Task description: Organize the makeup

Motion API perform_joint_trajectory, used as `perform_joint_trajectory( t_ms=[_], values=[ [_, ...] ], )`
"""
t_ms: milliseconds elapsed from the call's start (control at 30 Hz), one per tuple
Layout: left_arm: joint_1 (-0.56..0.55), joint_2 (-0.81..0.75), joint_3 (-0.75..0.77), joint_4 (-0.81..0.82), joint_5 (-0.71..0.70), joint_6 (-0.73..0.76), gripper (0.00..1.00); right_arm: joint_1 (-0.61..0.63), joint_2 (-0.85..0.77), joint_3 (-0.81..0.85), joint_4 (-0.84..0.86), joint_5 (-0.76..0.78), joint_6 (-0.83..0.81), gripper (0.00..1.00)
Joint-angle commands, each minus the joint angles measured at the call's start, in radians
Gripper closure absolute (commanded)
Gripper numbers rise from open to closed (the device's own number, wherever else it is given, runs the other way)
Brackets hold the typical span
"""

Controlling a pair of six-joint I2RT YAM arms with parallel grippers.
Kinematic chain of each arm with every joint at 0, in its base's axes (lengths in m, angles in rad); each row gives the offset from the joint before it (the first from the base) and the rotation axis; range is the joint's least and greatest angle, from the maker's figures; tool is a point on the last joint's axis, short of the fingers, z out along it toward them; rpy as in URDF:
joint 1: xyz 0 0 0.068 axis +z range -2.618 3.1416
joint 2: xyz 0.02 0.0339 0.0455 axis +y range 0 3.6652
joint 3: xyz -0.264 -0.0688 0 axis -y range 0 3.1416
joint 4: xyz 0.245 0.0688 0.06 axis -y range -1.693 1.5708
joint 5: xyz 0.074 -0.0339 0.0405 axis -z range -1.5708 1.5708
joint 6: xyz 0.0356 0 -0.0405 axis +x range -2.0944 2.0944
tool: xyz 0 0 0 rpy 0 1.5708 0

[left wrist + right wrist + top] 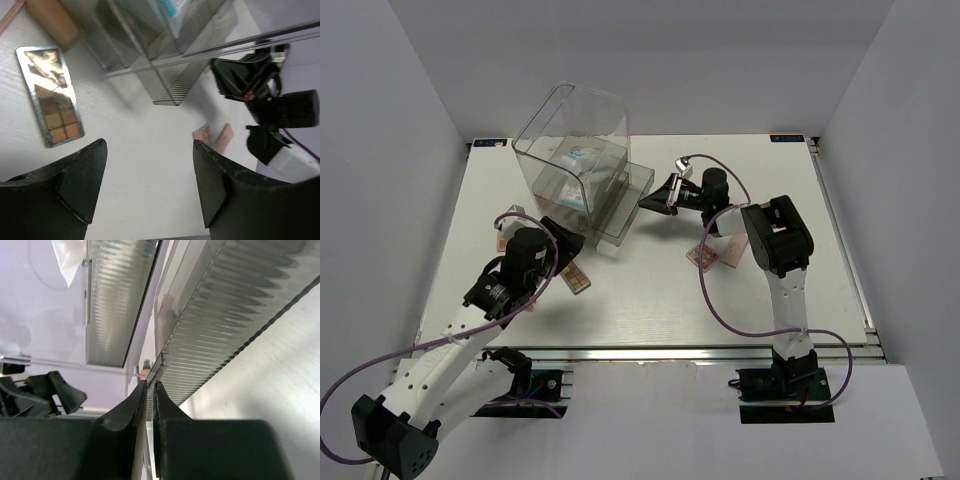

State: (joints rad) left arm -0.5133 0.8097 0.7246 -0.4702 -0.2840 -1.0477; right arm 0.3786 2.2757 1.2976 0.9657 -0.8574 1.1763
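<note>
— Between the almost closed fingers of the right pincer [149,390] sits what looks like the thin front lip of the clear ribbed plastic drawer [235,305]. How should the arm move it?

— Straight along its runners in the large clear plastic box [570,125], level and untwisted, or the lip may slip free. The left pincer [149,150] gapes wide, holding nothing. The flat brown eyeshadow palette [50,95] lies ahead-left of it, with the tan foundation bottle [52,22] beyond.
</note>
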Motion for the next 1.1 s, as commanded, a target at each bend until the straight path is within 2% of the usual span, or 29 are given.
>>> perform_joint_trajectory(
  t_ms=[0,167,367,400,467,500,700,900,1067],
  values=[
    [-0.002,0.000,-0.019,-0.076,-0.038,-0.021,0.21,-0.014,-0.068,-0.024,0.015,-0.031,-0.113,0.89],
    [-0.002,0.043,-0.037,-0.128,-0.055,-0.022,0.21,-0.023,-0.079,-0.018,-0.028,-0.048,-0.155,0.88],
    [-0.002,0.143,-0.048,-0.148,-0.043,0.024,0.20,-0.038,-0.107,-0.004,-0.127,-0.077,-0.250,0.80],
    [-0.002,0.170,-0.050,-0.145,-0.044,0.031,0.20,-0.040,-0.111,-0.004,-0.136,-0.078,-0.259,0.74],
    [-0.002,0.195,-0.053,-0.127,-0.037,0.054,0.19,-0.040,-0.120,0.000,-0.166,-0.097,-0.288,0.70],
    [-0.002,0.218,-0.054,-0.113,-0.037,0.060,0.18,-0.041,-0.128,0.000,-0.195,-0.107,-0.314,0.61],
    [-0.002,0.325,-0.047,-0.058,-0.047,0.123,0.15,-0.050,-0.189,-0.038,-0.275,-0.130,-0.403,0.50],
    [-0.002,0.466,-0.033,0.007,-0.058,0.189,0.15,-0.089,-0.301,-0.110,-0.412,-0.140,-0.591,0.49],
    [0.004,0.560,-0.016,0.050,-0.061,0.218,0.15,-0.125,-0.386,-0.168,-0.450,-0.147,-0.656,0.49]
  ],
)
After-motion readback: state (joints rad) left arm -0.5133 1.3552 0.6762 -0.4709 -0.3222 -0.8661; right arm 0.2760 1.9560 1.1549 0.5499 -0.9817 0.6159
